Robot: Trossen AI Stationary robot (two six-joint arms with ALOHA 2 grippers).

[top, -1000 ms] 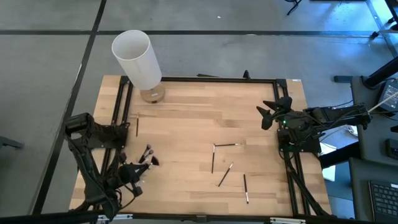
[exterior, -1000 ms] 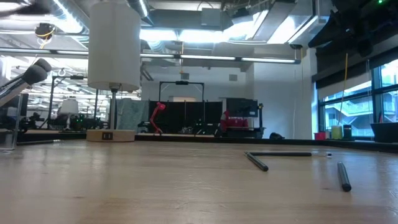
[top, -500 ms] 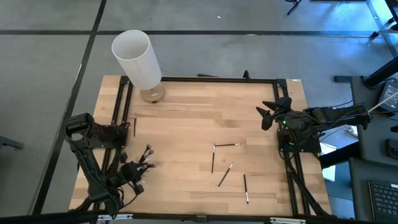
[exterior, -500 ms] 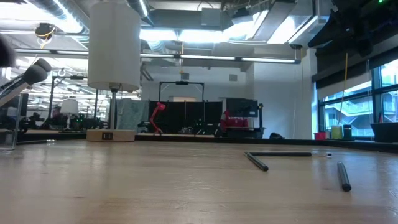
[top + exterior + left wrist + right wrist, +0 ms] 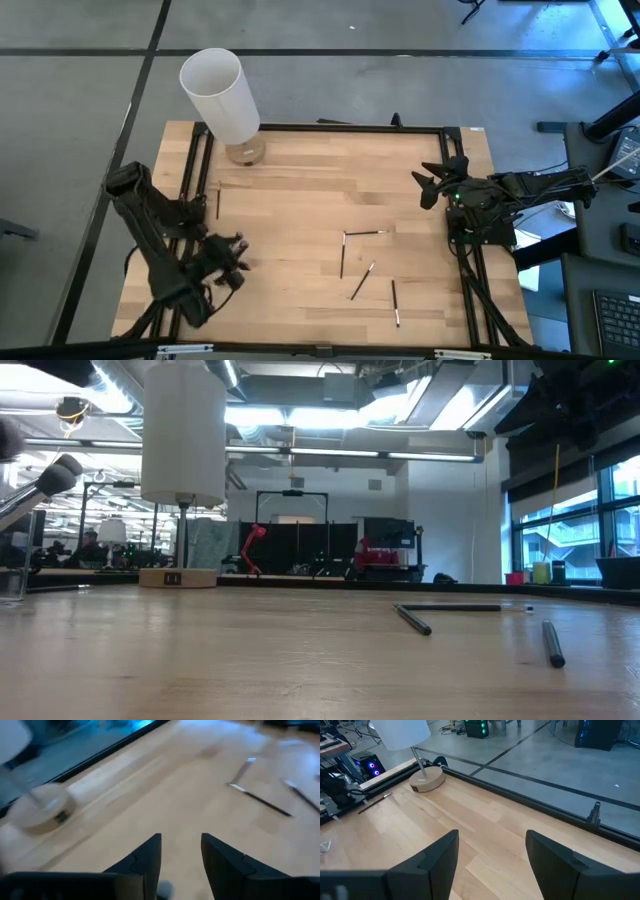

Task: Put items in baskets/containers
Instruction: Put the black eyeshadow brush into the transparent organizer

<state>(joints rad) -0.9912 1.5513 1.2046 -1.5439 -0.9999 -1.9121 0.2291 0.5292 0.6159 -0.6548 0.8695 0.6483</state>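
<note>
Judging by their slim dark shafts, we take the makeup brushes for light, stiff and apt to roll, best pinched mid-shaft. We count four loose at mid-table, a fifth by the left rail, and a bunch at the left gripper, whose fingers stand parted on nothing in its wrist view. We cannot make out the clear cup. The right gripper, jaws wide, waits at the right edge.
</note>
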